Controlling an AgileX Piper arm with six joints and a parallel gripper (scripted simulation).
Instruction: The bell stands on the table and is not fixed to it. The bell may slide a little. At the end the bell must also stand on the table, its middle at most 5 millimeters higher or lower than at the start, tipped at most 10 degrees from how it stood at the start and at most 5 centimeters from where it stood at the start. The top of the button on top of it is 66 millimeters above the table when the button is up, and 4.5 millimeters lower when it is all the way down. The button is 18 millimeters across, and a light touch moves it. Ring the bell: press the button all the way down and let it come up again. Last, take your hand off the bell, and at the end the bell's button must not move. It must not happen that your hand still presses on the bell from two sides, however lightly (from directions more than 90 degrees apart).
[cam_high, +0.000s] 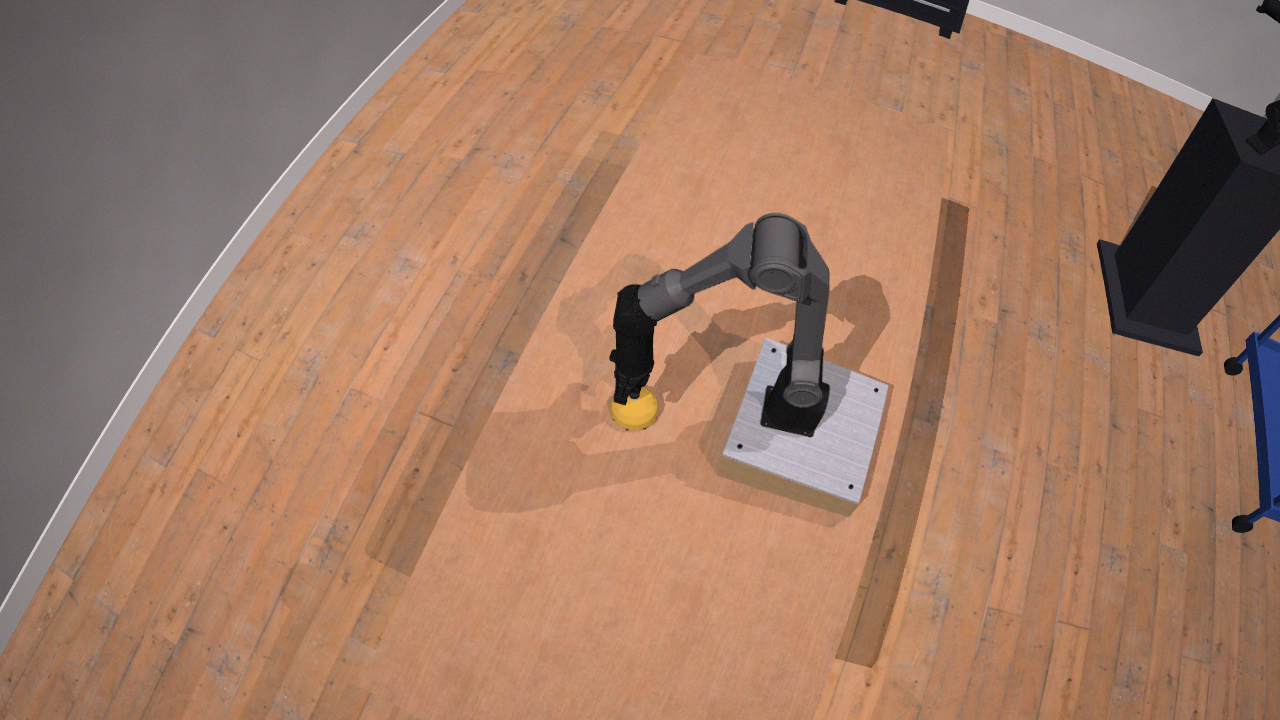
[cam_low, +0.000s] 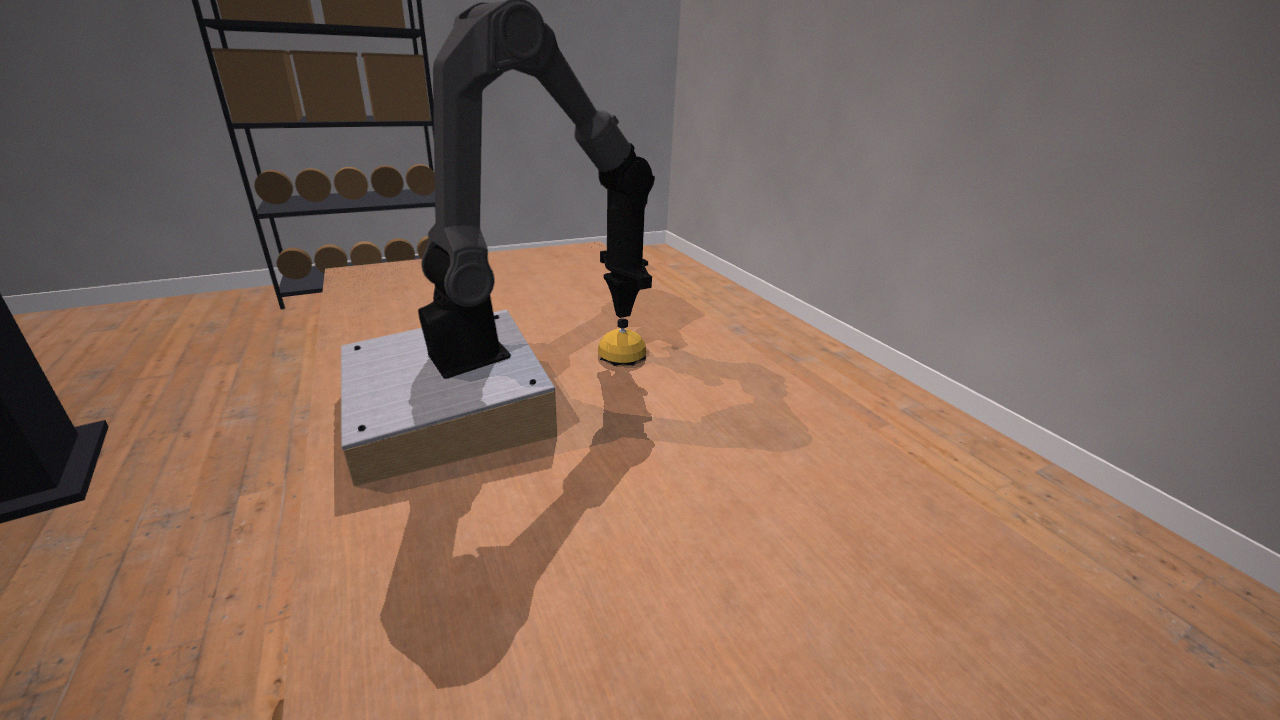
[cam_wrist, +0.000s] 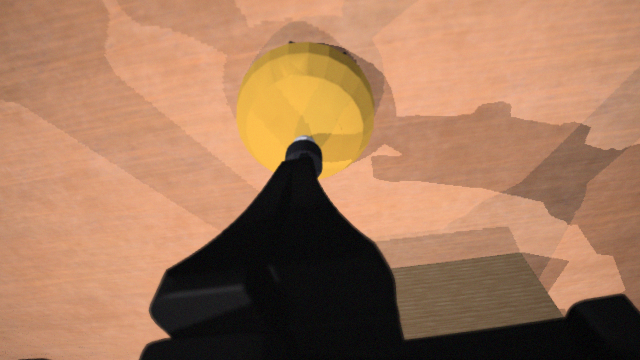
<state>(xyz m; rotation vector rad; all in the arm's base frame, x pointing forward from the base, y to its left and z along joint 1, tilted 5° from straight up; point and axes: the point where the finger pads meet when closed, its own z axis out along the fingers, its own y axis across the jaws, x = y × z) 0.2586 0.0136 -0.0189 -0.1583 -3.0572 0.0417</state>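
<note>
A yellow dome bell (cam_high: 634, 411) (cam_low: 622, 348) (cam_wrist: 305, 100) stands upright on the wooden floor. Its small black button (cam_low: 622, 323) (cam_wrist: 303, 148) sits on top of the dome. My gripper (cam_high: 631, 391) (cam_low: 623, 312) (cam_wrist: 301, 177) is shut, its fingers meet in one black point, and it points straight down. The tip is directly over the button and touches it or stands a hair above; I cannot tell which. In the wrist view the tip covers most of the button.
The arm's grey base block (cam_high: 810, 438) (cam_low: 438, 398) (cam_wrist: 475, 290) stands close beside the bell. A shelf rack (cam_low: 322, 134) with boxes and discs stands at the back wall. A black pillar (cam_high: 1190, 232) and a blue cart (cam_high: 1263, 420) stand far off.
</note>
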